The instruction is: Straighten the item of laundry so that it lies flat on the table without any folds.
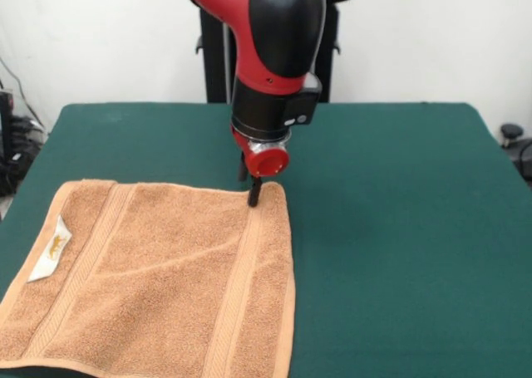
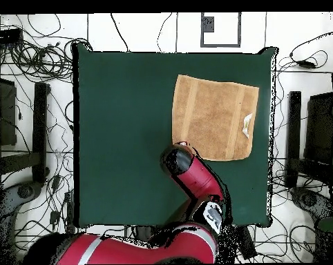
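The towel (image 1: 158, 278), light-brown terry with woven bands and a white tag (image 1: 51, 249), lies spread nearly flat on the green table (image 1: 399, 228), near one long edge, faint creases across its middle.

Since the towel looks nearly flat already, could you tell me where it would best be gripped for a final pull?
Probably the towel corner by the end effector, at the far edge next to the border band. Come straight down from above: the cloth lies flat on the table, so only a thin edge offers a pinch. A faint crease runs across the middle, so pull outward from there.
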